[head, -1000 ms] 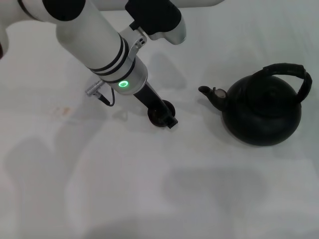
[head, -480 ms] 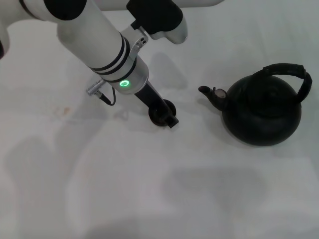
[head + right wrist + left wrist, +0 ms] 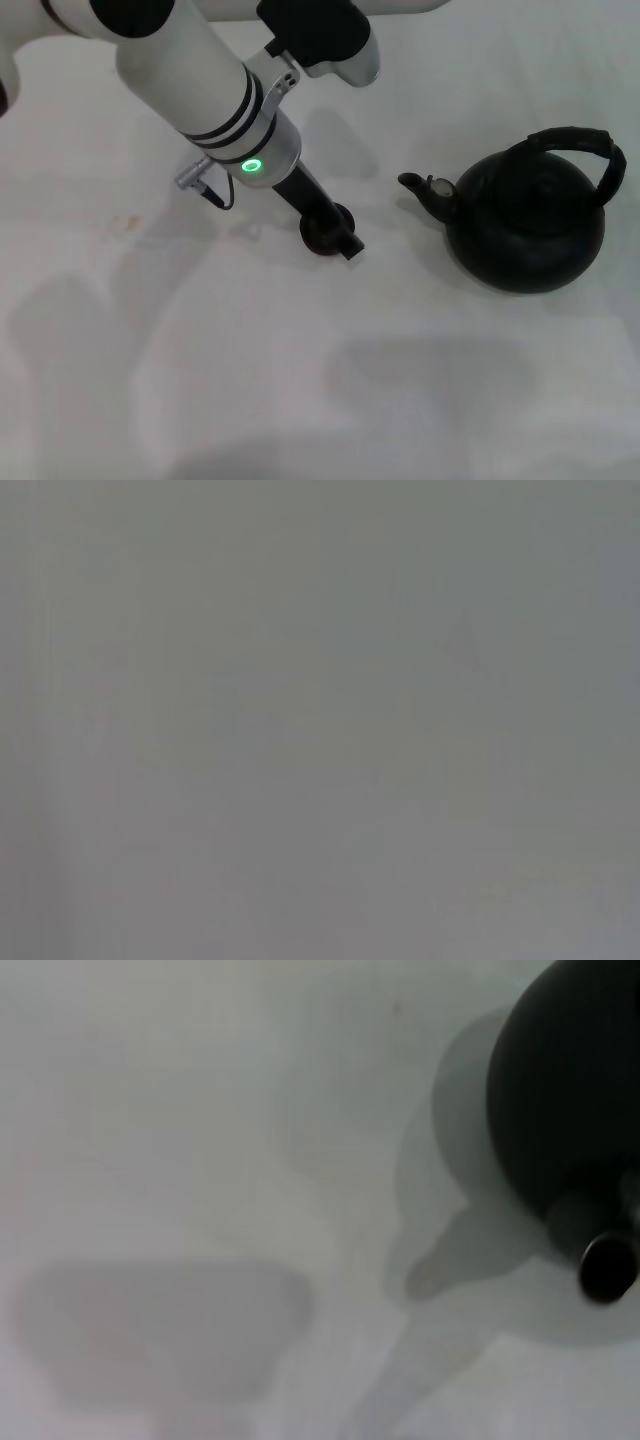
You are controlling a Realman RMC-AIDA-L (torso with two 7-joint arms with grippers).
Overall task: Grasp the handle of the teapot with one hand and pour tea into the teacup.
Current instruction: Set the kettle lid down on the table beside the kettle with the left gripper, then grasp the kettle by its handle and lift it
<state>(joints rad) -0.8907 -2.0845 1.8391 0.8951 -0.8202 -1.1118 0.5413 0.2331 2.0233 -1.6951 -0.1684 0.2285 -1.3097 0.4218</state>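
Observation:
The matte-black teapot (image 3: 528,235) stands on the right of the white table, its arched ribbed handle (image 3: 577,139) upright over it and its short spout (image 3: 428,192) pointing left. The tiny black teacup (image 3: 312,233) is left of the spout, about a cup's width from it. My left gripper (image 3: 335,238) reaches down from the upper left and is opening at the teacup, a black finger (image 3: 345,243) crossing its rim. The left wrist view shows the teapot (image 3: 570,1090) and its spout (image 3: 603,1263). My right gripper is out of view; its wrist view shows plain grey.
The white tabletop (image 3: 300,380) spreads out in front of the cup and teapot. A faint brownish stain (image 3: 126,223) lies at the left. My left arm's white forearm (image 3: 200,90) slants across the upper left.
My left gripper and the teacup have shifted slightly to the right, toward the teapot's spout. The teapot has not moved.

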